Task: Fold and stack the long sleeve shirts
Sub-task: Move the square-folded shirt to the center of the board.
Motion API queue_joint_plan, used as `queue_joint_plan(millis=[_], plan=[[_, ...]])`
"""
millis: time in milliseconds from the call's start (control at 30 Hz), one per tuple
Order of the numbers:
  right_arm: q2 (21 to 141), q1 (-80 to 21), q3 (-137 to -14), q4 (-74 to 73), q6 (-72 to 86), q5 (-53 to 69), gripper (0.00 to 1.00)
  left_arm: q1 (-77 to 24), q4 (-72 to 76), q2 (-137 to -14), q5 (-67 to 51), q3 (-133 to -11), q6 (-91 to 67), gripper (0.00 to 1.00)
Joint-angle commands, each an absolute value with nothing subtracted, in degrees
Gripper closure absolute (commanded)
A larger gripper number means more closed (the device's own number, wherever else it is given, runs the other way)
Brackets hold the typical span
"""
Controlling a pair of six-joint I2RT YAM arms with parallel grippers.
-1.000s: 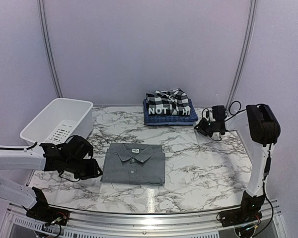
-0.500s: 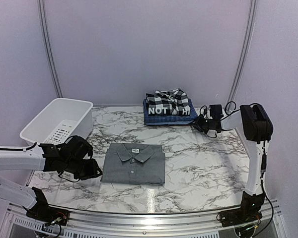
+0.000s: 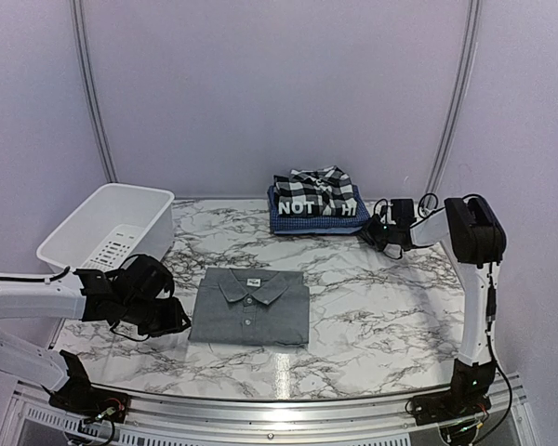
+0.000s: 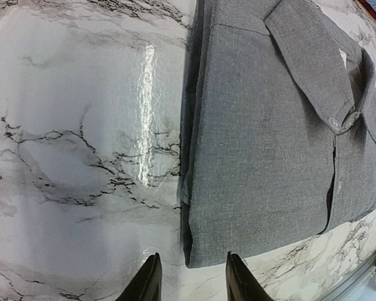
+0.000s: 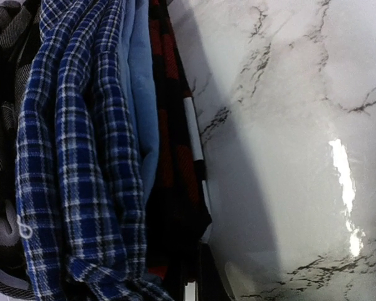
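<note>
A grey collared shirt [image 3: 251,307] lies folded flat at the table's middle. My left gripper [image 3: 175,321] sits low just left of it. In the left wrist view the shirt's near corner [image 4: 203,251] lies just beyond the left gripper [image 4: 191,282], whose jaws stand open with nothing in them. At the back is a stack of folded shirts [image 3: 316,206]: white-lettered black-and-white plaid on top, blue checked [image 5: 81,157] below. My right gripper [image 3: 376,234] is at the stack's right lower edge. Its dark fingers [image 5: 200,279] are shut beside a red-and-black layer [image 5: 175,188]; no cloth shows between them.
A white plastic tub [image 3: 158,228] stands at the back left, close behind the left arm. The marble table [image 3: 381,316] ends at a metal rail along the near edge. The right arm's upright link [image 3: 479,279] stands at the far right.
The right gripper has moved left to the stack's edge and closed. The left arm and the grey shirt have stayed put.
</note>
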State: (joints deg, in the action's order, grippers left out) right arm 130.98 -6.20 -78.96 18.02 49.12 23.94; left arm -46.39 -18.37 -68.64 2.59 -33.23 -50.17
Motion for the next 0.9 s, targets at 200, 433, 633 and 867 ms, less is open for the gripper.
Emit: queue_joint_plan(millis=[200,433,633,867], plan=[[127.46,-6.74,-74.77,13.84,47.60,20.76,1.00,-46.13,-18.58,-66.15,2.84,-30.08,-49.53,0.53],[119.93,-6.70,-65.31,12.78,43.98,20.21,1.00,-46.05,-13.53,-66.58,0.21,-28.64,-49.21,0.52],[112.42,-6.68,-55.25,13.18,41.64,19.94,1.00,-46.05,-9.16,-71.07,-3.65,-28.47,-49.39,0.53],[106.34,-6.67,-47.56,13.04,39.60,20.28,1.00,-46.14,-6.44,-75.55,-4.31,-29.02,-50.08,0.62]])
